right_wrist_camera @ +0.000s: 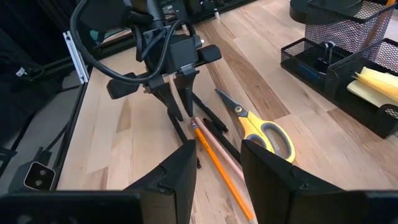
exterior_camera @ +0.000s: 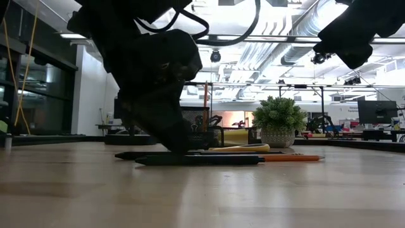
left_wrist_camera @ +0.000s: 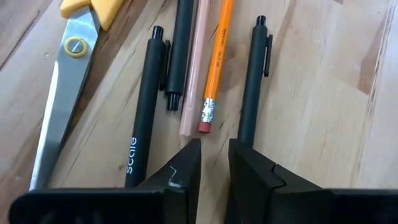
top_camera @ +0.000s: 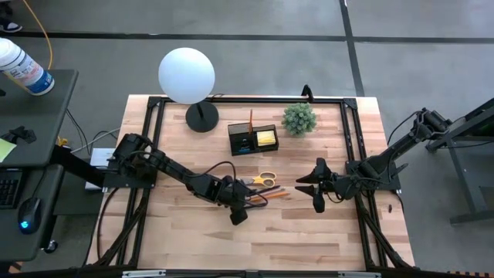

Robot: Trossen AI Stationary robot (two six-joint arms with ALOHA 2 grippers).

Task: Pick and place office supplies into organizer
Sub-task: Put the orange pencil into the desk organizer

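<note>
Several pens and pencils lie side by side on the table, next to the yellow-handled scissors. In the left wrist view I see an orange pencil, a pale pencil and three black pens. My left gripper points down over their near ends, open by a narrow gap. My right gripper hovers open to the right of the pile. The black organizer stands farther back, holding the yellow sticky pad and an upright orange pencil. My left gripper comes from above, pointing down. One fingertip stands over the end of the right-hand black pen. The other is beside the pale pencil's end. I cannot tell whether either finger touches a pen or the table.
The white globe lamp stands at the far left of the table. The green potted plant sits right of the organizer. Bare wood lies toward the near edge. A black frame runs around the work area.
</note>
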